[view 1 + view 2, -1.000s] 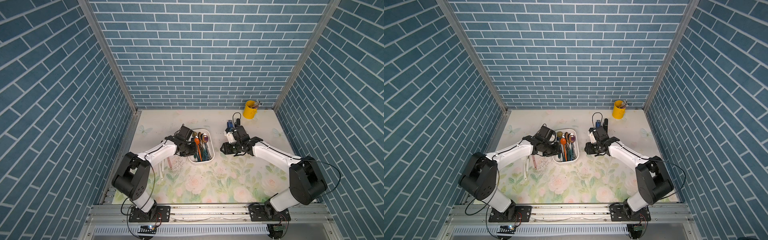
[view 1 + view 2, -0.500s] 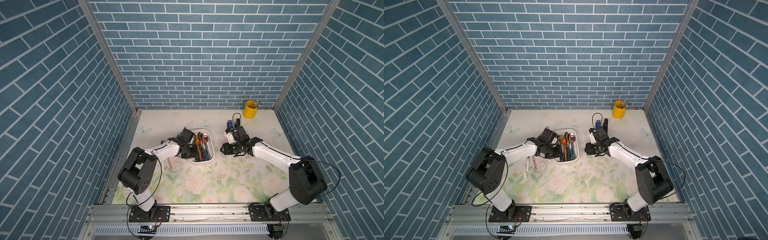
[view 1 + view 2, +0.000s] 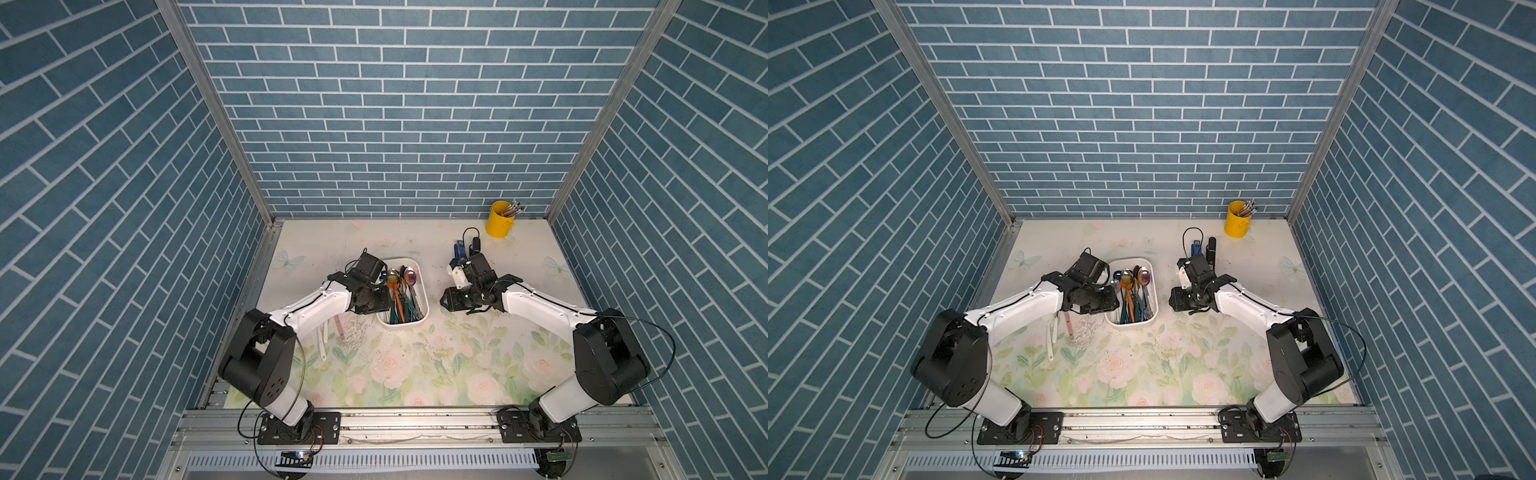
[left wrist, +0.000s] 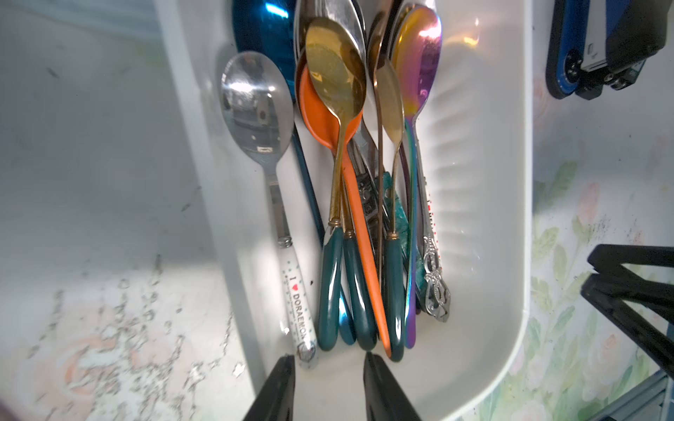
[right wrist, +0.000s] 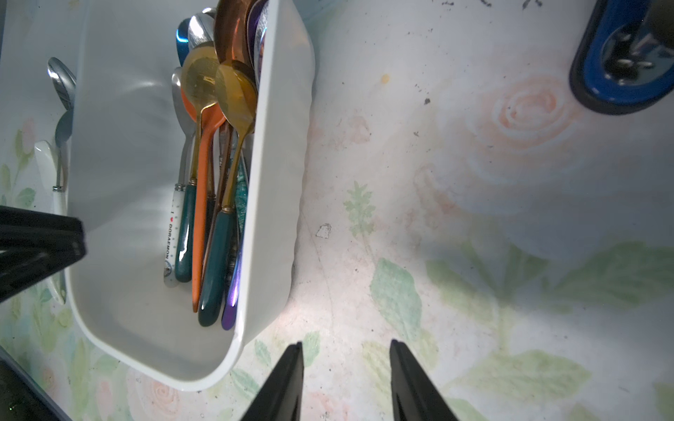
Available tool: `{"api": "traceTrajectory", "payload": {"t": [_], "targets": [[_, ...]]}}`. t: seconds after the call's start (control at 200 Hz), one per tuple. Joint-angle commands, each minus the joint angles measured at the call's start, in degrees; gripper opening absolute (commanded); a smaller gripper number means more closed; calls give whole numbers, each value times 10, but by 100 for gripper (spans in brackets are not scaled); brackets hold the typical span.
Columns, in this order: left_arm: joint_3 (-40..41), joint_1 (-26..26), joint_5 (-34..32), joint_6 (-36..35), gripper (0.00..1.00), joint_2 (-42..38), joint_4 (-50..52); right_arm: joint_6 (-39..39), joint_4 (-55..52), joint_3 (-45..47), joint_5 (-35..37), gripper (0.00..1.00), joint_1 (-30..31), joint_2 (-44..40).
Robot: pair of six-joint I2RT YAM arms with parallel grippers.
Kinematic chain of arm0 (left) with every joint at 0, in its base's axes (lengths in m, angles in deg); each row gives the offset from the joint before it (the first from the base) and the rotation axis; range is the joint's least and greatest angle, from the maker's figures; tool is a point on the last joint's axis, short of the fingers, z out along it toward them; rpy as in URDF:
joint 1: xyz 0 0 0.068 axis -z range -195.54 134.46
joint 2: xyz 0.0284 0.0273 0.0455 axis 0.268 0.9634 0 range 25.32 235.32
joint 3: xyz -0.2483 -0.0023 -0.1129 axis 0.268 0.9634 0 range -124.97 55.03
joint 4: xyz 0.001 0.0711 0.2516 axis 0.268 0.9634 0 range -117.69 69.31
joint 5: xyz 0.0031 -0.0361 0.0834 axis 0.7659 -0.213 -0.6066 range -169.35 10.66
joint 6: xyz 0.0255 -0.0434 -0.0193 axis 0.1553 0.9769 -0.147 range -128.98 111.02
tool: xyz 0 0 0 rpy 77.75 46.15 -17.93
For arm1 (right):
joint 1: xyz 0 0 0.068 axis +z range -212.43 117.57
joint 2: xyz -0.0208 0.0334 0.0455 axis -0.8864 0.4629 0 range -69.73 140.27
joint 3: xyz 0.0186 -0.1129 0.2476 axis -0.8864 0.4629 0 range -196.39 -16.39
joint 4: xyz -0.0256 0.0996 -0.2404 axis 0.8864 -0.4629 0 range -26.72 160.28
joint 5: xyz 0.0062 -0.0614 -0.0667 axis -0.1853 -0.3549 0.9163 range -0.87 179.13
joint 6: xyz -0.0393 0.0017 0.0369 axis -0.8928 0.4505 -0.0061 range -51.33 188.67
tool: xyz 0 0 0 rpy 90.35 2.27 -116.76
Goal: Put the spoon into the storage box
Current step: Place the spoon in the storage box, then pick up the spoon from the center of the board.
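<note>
Now, loose spoons: two, it seems, are seen on the desk beside the left arm, outside the box; the count is hard to settle from above.
Left claw: held low over the near end of the storage box, jaws apart, nothing clamped.
Spoon: the steel one with the white printed handle is laid inside the box along its left wall, bowl facing up, its handle end just ahead of the parted jaws.
Handling: it is judged stiff, light and slick on the polished bowl; should a regrip be needed, the thicker white handle would best be taken across its width.
Other spoons: a pile is stacked mid-box, handles overlapped, just beside the printed one.
Right claw: held over bare desk just beside the box's right wall, jaws apart and empty.
Yellow cup: set at the far right corner, well apart.
</note>
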Motion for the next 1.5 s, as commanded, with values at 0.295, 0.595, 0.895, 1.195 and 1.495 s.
{"api": "traceTrajectory", "payload": {"t": [0.295,0.595,0.895,1.195,1.495], "targets": [[48,-158,-64,-73,39,-114,91,-10,-1,-15,1,42,4,8],[68,-230,-66,-134,38,-43,69,-19,-8,-5,10,42,3,-3],[86,-237,-96,-145,38,-5,55,-19,-6,6,12,42,3,-3],[101,-238,-101,-143,37,29,44,-20,-7,3,11,42,4,1],[102,-238,-94,-142,26,51,43,-20,-3,11,11,42,3,2]]}}
